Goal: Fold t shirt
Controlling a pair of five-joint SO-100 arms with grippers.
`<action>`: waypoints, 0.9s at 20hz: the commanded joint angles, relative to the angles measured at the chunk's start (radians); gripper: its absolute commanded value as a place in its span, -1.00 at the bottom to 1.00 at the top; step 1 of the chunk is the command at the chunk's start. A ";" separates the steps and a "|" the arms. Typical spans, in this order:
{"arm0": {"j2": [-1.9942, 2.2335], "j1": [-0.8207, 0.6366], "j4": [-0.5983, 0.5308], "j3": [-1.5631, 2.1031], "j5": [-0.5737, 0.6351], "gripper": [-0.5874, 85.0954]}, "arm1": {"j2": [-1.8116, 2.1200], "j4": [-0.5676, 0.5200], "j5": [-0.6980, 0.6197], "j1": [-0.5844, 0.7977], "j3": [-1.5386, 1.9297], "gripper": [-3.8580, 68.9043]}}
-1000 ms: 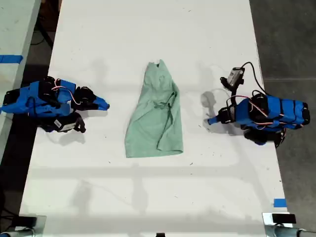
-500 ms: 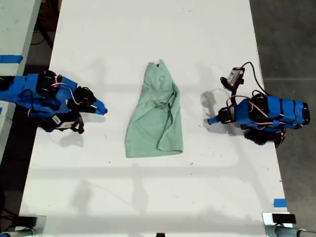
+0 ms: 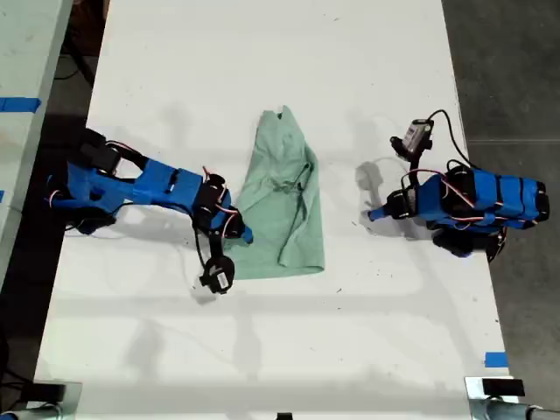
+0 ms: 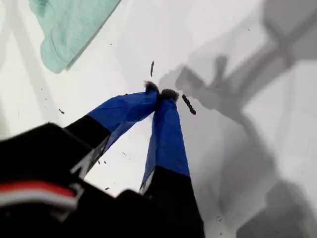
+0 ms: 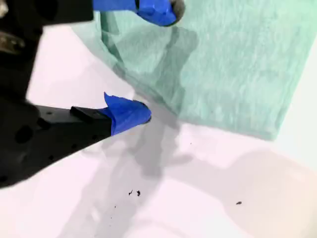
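Observation:
The pale mint-green t shirt (image 3: 280, 201) lies wrinkled and folded lengthwise in the middle of the white table (image 3: 262, 70). My second gripper (image 3: 241, 233) has reached from the exterior view's left to the shirt's lower left corner. The second wrist view shows it open (image 5: 146, 62), one blue fingertip over the fabric (image 5: 233, 64) and the other on the table beside the shirt's edge. At the exterior view's right, my first gripper (image 3: 374, 213) rests apart from the shirt. Its blue tips are pressed together (image 4: 161, 94) with nothing between them, and the shirt (image 4: 69, 25) lies far beyond.
A blue tape mark (image 3: 495, 359) sits near the table's front corner at the exterior view's right. A second table with blue tape (image 3: 17, 104) stands at the exterior view's left. Dark floor (image 3: 507, 70) borders the table on the exterior view's right.
The second arm stretched out from the exterior view's left to the shirt's lower left corner. The first arm and the shirt have not moved.

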 commanded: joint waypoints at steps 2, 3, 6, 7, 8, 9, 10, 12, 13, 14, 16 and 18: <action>-0.038 -0.026 0.018 -0.083 0.009 -0.37 | 0.014 -0.008 -0.005 -0.012 0.060 -0.86; -0.067 -0.031 0.018 -0.092 0.008 -0.38 | 0.014 -0.008 -0.006 -0.012 0.060 -0.86; -0.089 -0.029 0.020 -0.107 -0.012 -0.39 | 0.014 -0.008 -0.005 -0.014 0.060 -0.86; -0.081 -0.029 0.026 -0.107 -0.018 -0.40 | 0.014 -0.008 -0.005 -0.014 0.060 -0.86; -0.081 -0.032 0.029 -0.107 -0.014 -0.53 | 0.014 -0.008 -0.005 -0.014 0.060 -0.86; -0.097 -0.044 0.031 -0.106 -0.009 -0.90 | 0.014 -0.008 -0.005 -0.014 0.060 -0.86; -0.118 -0.049 0.031 -0.112 -0.008 -0.99 | 0.014 -0.008 -0.005 -0.014 0.060 -0.86; -0.141 -0.048 0.031 -0.135 -0.014 -0.99 | 0.014 -0.008 -0.005 -0.014 0.060 -0.86; -0.140 -0.044 0.038 -0.146 -0.017 -0.99 | 0.014 -0.008 -0.005 -0.014 0.060 -0.86; -0.129 -0.043 0.049 -0.153 -0.020 -0.99 | 0.014 -0.008 -0.005 -0.014 0.060 -0.86; -0.086 -0.040 0.086 -0.166 -0.021 -0.99 | 0.014 -0.008 -0.005 -0.014 0.060 -0.86; 0.006 -0.043 0.098 -0.158 -0.005 -0.99 | 0.014 -0.008 -0.005 -0.014 0.060 -0.86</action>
